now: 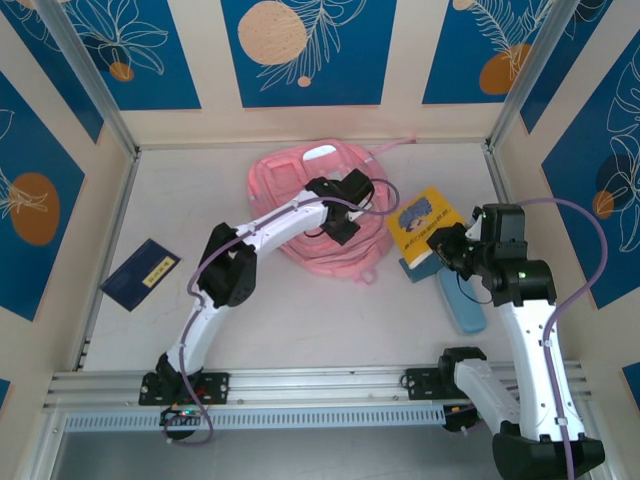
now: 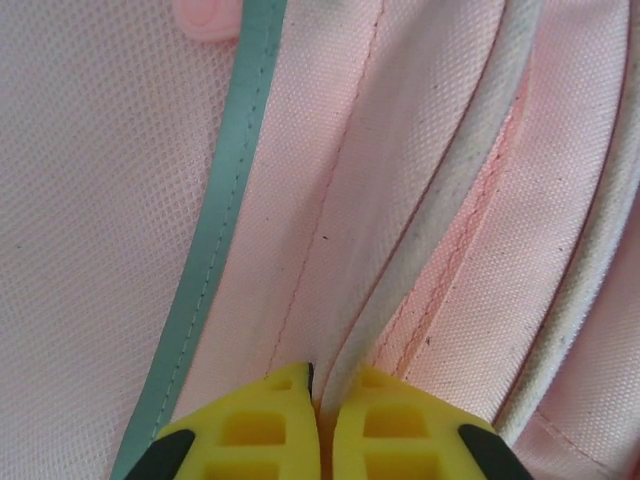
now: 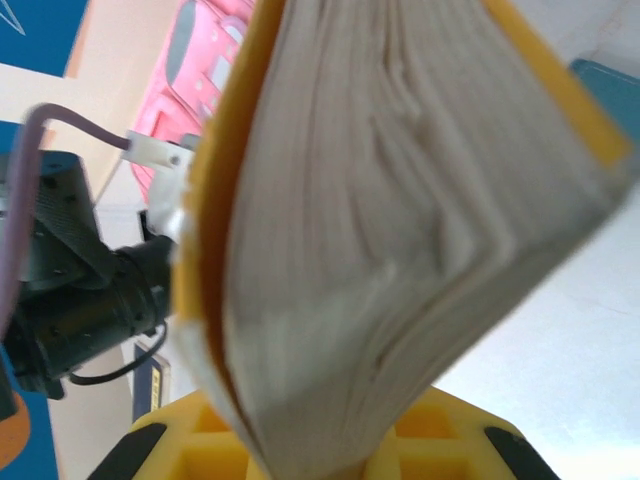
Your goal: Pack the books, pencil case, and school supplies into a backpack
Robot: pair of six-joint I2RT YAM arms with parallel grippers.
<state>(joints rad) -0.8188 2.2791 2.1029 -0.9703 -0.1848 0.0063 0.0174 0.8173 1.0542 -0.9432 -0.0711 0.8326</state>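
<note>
two grippers are busy. the left gripper (image 2: 318,385) is pinched tight on a fold of the backpack (image 1: 285,180), which lies at the back of the table (image 1: 300,320), probably to lift its opening. the right gripper (image 1: 441,246) clamps the yellow book (image 1: 425,218) by one edge, just right of the backpack, seemingly for sliding in. the pencil case (image 1: 463,302) lies beside that arm; the navy book (image 1: 140,272) sits far left.

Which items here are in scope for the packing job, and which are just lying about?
Job: pink backpack, pinched by left gripper; yellow book, held by right gripper; navy book; light blue pencil case.
Not job, fixtures: aluminium rail; blue patterned wall panels.
</note>
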